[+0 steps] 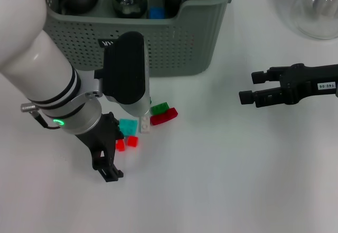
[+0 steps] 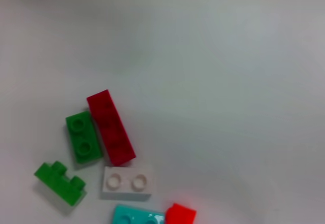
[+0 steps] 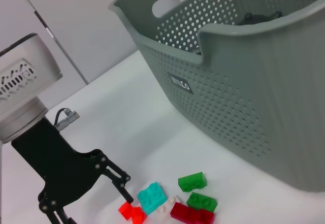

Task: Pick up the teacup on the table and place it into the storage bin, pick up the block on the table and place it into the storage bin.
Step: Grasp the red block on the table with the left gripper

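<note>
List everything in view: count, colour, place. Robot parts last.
Perforated plastic storage bin: one, grey-green, far side of the table, dark round items and a blue piece inside.
Clear glass flask: one, far right corner.
Long red block: one, in the cluster before the bin.
Green blocks: two, beside the red one.
White two-stud block: one, in the cluster.
Turquoise block: one, in the cluster.
Small red blocks: two, by the left gripper.
White table: one.
Left gripper: open, at the blocks.
Right gripper: right side, off the blocks.
</note>
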Motion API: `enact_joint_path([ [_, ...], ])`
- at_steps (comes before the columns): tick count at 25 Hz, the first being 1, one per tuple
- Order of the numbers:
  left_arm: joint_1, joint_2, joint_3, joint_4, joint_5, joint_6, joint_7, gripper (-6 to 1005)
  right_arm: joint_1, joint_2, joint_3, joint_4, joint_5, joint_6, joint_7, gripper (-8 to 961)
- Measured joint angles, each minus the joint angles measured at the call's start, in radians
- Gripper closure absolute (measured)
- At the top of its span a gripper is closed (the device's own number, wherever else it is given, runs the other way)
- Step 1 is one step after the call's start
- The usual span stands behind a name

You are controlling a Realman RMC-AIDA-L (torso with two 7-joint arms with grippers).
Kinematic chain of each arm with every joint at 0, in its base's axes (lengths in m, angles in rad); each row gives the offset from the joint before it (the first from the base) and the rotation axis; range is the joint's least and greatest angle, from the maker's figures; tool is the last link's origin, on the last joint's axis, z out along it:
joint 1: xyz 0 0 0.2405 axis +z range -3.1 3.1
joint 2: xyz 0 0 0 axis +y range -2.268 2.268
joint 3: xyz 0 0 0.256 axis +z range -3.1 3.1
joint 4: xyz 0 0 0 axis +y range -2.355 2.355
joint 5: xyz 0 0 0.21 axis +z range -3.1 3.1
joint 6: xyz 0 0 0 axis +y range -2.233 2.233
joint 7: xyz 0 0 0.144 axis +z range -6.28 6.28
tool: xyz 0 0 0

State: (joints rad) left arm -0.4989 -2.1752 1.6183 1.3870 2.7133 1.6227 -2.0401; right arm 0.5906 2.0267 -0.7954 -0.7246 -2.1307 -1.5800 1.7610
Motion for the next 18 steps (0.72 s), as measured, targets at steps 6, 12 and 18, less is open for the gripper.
enact_joint_path([
  [6, -0.001, 0.000, -0.001, 0.014, -0.002, 0.041, 0.000, 217, 0.000, -0.002, 0.001, 0.001, 0.000, 0.000, 0.000, 7],
  [12, 0.002, 0.000, -0.013, 0.039, -0.003, 0.044, -0.002, 223, 0.000, -0.002, 0.000, 0.001, 0.000, 0.003, 0.000, 7],
  [18, 0.001, 0.000, -0.009, 0.023, 0.007, 0.012, -0.008, 229, 0.000, -0.002, 0.000, 0.001, 0.000, 0.003, 0.000, 7],
])
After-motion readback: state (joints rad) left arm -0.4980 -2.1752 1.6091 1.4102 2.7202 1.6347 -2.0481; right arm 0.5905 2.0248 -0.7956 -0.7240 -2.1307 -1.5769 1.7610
